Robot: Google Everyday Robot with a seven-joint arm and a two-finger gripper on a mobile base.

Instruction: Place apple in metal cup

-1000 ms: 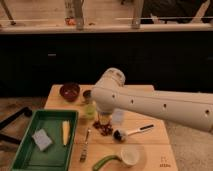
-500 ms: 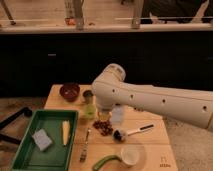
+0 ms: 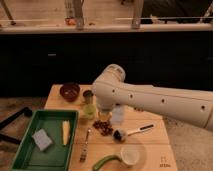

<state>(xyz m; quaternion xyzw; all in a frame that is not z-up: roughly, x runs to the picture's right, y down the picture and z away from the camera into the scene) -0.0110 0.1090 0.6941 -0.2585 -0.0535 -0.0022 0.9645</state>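
The white arm reaches in from the right and bends down over the table's middle. My gripper (image 3: 104,113) hangs under its end, mostly hidden by the arm, just right of the translucent green cup (image 3: 89,111) and above the grapes (image 3: 103,128). It is shut. A small orange patch right below it looks like the apple (image 3: 103,116); I cannot tell whether it is held. The grey metal cup (image 3: 88,95) stands upright behind the green cup, a little left of the gripper.
A dark red bowl (image 3: 70,91) sits at the back left. The green tray (image 3: 30,155) on the left holds a sponge and a yellow piece. A fork (image 3: 85,146), a clear cup (image 3: 118,116), a brush (image 3: 131,132), a whitish bowl (image 3: 131,155) and a green vegetable (image 3: 105,161) lie nearby.
The arm's end has shifted slightly and sits at about the same height over the cups. The things on the table have not moved.
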